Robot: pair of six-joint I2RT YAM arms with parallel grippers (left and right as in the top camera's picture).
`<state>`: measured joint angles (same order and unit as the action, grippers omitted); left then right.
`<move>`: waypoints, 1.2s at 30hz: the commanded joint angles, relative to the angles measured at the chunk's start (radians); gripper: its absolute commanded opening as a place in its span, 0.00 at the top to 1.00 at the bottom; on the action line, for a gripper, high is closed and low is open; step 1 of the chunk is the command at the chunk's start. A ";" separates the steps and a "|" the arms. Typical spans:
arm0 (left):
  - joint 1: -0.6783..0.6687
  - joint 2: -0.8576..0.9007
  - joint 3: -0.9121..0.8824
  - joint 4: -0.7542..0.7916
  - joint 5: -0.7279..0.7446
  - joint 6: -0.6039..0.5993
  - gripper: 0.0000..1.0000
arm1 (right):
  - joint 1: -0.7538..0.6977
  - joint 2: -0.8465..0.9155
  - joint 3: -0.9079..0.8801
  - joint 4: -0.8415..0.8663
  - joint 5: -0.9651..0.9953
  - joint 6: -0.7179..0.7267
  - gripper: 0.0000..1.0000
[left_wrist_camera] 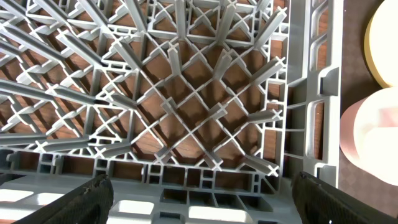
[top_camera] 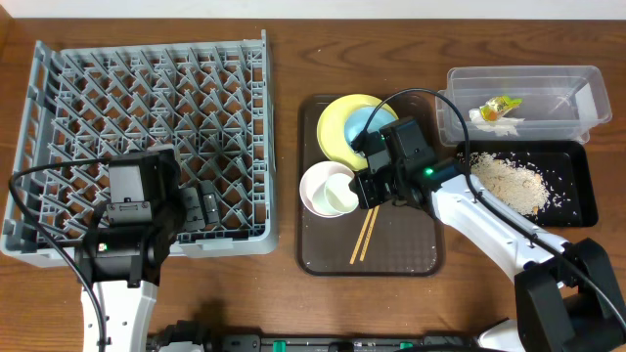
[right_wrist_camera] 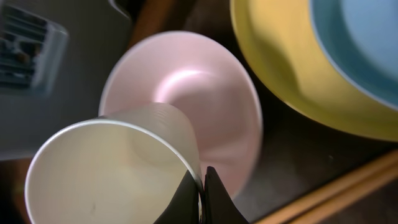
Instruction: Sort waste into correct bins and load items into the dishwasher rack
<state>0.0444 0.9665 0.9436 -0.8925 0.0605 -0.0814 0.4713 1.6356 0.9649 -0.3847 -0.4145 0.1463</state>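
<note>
My right gripper point(top_camera: 367, 191) point(right_wrist_camera: 202, 186) is shut on the rim of the small pale cup point(top_camera: 340, 194) point(right_wrist_camera: 106, 168), which is tilted over the white bowl point(top_camera: 315, 186) point(right_wrist_camera: 186, 87). Behind them the light blue bowl point(top_camera: 367, 122) point(right_wrist_camera: 367, 43) sits on the yellow plate point(top_camera: 337, 127) point(right_wrist_camera: 292, 81). The wooden chopsticks point(top_camera: 364, 238) point(right_wrist_camera: 336, 186) lie in front. My left gripper point(top_camera: 201, 205) point(left_wrist_camera: 205, 205) is open and empty over the front edge of the grey dishwasher rack point(top_camera: 147, 98) point(left_wrist_camera: 186, 106). The wrapper point(top_camera: 499, 108) lies in the clear tub point(top_camera: 577, 78). Rice point(top_camera: 509, 181) lies in the black tray point(top_camera: 582, 196).
The dishes and chopsticks all sit on a brown serving tray point(top_camera: 411, 254) between the rack and the bins. The left wrist view shows the white bowl point(left_wrist_camera: 373, 137) and the yellow plate point(left_wrist_camera: 385, 43) just right of the rack's wall.
</note>
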 commanded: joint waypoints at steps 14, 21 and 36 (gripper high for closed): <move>-0.002 0.063 0.021 0.261 0.709 -0.119 0.07 | -0.375 -0.039 0.065 0.304 -0.872 0.224 0.99; -0.049 0.247 0.021 0.546 1.207 -0.335 0.07 | -0.342 -0.039 0.065 0.354 -0.975 0.229 0.99; -0.303 0.401 0.021 1.074 1.353 -0.595 0.07 | -0.277 -0.039 0.065 0.586 -1.057 0.367 0.99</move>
<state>-0.2241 1.3731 0.9504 0.1463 1.3594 -0.6052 0.1684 1.6142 1.0180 0.1795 -1.4467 0.4675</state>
